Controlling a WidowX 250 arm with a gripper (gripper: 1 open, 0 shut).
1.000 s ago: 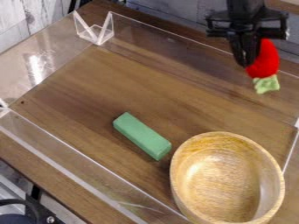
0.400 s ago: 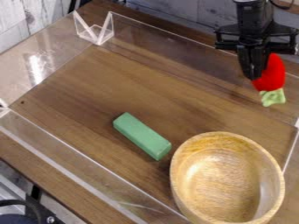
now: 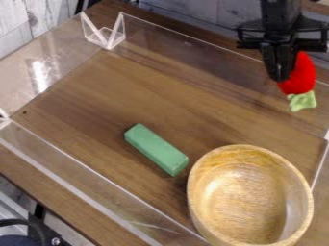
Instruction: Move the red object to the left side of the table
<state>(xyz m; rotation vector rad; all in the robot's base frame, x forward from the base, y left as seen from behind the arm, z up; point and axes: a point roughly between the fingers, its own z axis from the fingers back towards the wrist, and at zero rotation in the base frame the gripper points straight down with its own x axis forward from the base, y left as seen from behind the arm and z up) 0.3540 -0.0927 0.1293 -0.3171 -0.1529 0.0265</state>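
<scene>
Brown wood-grain table (image 3: 103,96) fills the frame, edged by low clear acrylic walls (image 3: 52,159). At the upper right, the black gripper (image 3: 283,69) points steeply down, its jaws clamped on the red object (image 3: 302,75), which hangs at the gripper's right side with its light green leafy end lowest, above the table's right edge. A flat green block (image 3: 156,149) lies near the middle, lower down; a wooden bowl (image 3: 249,197) sits at the lower right.
</scene>
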